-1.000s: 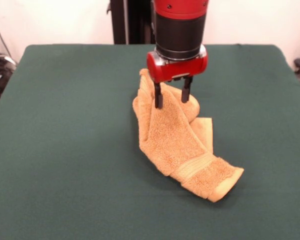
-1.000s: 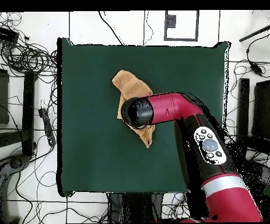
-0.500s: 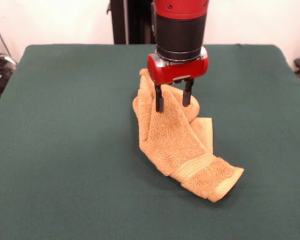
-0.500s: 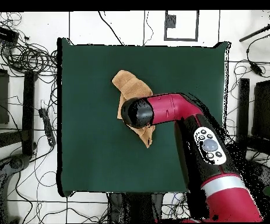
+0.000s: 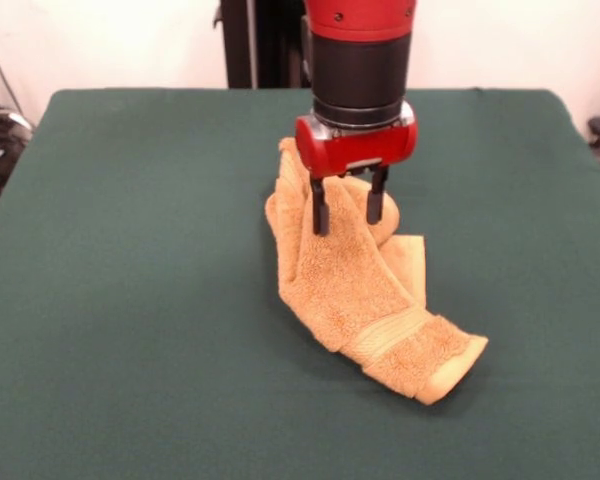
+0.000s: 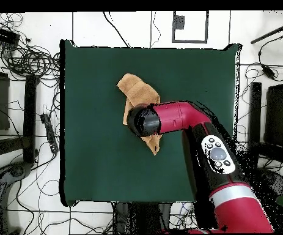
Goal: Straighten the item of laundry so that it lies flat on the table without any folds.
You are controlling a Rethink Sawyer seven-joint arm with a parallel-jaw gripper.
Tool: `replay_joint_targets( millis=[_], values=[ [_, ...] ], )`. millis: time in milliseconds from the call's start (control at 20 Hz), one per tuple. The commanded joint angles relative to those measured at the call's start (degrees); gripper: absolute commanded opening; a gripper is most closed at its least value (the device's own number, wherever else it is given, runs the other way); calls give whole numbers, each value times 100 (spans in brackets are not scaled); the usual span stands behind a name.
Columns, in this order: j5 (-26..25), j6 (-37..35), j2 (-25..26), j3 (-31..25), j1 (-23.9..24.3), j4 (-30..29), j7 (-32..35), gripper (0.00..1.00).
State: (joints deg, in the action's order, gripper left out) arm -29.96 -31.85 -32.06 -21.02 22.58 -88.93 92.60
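Golden-orange towel [image 5: 355,275] sitting roughly mid-surface, nowhere near flat. Bunched and folded over itself, running on a diagonal in the front view: far end crumpled up into a rounded hump, near end trailing off toward the lower right as a narrower doubled-over strip. Woven band [image 5: 388,333] visible across that near strip, just before the rolled end. A second layer peeking out on the right side of the main fold, paler and flatter.

Dark green surface [image 5: 130,300] all around it, loads of bare felt on every side.

Gripper [image 5: 348,210] hanging straight down over the towel's crumpled far end, red collar with the black wrist section above it. Two dark fingers [image 5: 320,208] spread apart, not clamped on anything, with a hump of terry cloth showing in the gap between them. Left tip looks pressed right against the fabric, right tip by the rounded bulge; hard to say how deep either one sits in the pile.

From overhead, same story: towel [image 6: 135,92] stretched diagonally near the middle of the surface [image 6: 88,153], arm [image 6: 186,119] reaching in from the lower right and its black end cap covering the towel's middle, with a small pointed corner of cloth poking out below it.
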Motion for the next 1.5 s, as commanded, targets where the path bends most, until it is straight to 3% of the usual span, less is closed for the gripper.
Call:
replay_joint_targets(
  millis=[50, 800, 1500],
  values=[
    [-117, 268, 617, 0, -327, -489, 481, 100],
    [115, -501, 460, 79, -454, -462, 372, 100],
    [64, -1426, -37, -3, -424, -253, -284, 100]
  ],
)
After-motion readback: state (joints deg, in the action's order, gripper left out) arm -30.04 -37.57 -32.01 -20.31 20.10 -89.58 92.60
